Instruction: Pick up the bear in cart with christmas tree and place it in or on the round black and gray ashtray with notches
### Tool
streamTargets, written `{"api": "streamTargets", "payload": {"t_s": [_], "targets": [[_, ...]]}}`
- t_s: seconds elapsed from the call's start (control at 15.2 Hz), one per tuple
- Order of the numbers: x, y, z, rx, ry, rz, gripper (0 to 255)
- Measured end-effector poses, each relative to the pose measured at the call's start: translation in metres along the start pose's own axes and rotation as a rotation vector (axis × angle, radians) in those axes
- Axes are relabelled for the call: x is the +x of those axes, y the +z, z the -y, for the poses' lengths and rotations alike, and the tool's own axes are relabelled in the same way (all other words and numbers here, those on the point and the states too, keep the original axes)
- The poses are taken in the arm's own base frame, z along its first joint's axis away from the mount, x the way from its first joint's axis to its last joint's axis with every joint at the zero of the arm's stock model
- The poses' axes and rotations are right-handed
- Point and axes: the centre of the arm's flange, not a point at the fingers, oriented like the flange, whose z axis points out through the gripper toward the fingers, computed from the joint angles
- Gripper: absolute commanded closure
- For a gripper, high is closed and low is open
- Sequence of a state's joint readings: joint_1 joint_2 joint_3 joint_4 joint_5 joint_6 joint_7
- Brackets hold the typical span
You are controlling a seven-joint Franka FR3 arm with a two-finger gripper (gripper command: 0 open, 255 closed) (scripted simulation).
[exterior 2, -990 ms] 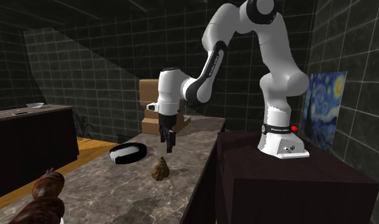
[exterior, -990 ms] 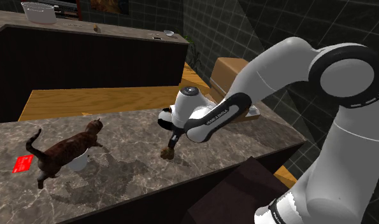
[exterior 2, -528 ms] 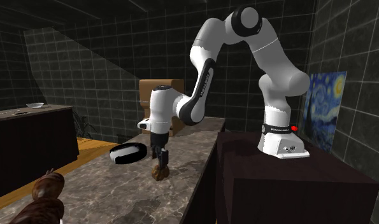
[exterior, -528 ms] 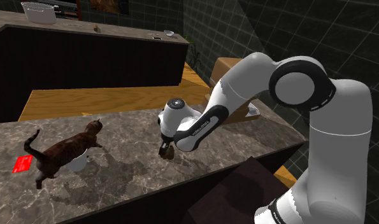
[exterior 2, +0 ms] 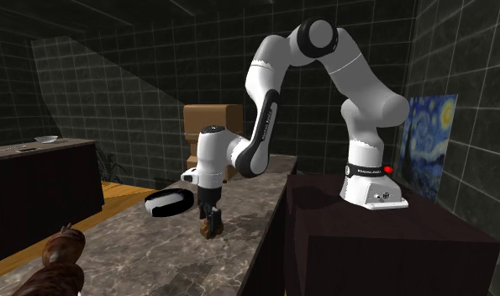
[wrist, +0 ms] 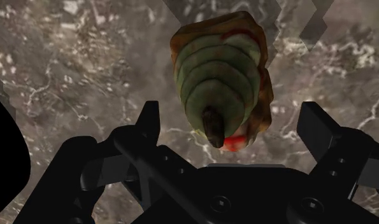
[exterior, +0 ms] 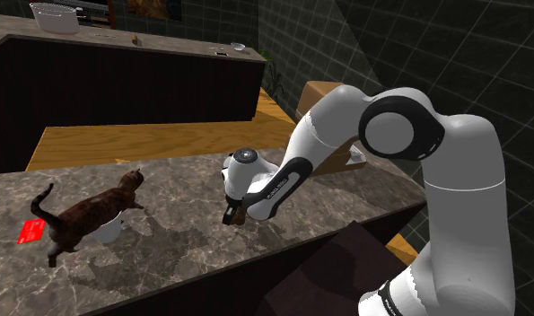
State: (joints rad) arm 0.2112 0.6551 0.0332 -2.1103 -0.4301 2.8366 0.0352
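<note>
The shoulder view sits high beside the stand (exterior: 332, 269), looking down and to its left across the marble desk (exterior: 184, 247) toward a dark counter (exterior: 121, 85). The second exterior view stands lower, off the desk's end, facing along its length with the stand at its right. The wrist view looks straight down, close above the desk, past the end effector (wrist: 231, 121). All three share the desk patch beneath the end effector; both exterior views share the arm (exterior: 453, 179) and a cat figure (exterior: 85, 214).

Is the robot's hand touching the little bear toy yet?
Apart. In the wrist view, the open hand straddles the bear toy, and bare marble counter shows between the toy and both fingers.
</note>
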Motion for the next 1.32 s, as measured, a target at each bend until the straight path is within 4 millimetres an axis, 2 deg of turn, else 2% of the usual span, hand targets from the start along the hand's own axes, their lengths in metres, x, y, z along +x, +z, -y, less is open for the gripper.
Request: {"api": "streamTargets", "payload": {"t_s": [0.33,0.4,1.06,1.32], "targets": [[0.000,0.001,0.000,0.000,0.000,0.000,0],[0.000,0.001,0.000,0.000,0.000,0.000,255],[0.001,0.001,0.000,0.000,0.000,-0.002,255],[0.001,-0.014,-0.002,0.000,0.000,-0.001,255]]}}
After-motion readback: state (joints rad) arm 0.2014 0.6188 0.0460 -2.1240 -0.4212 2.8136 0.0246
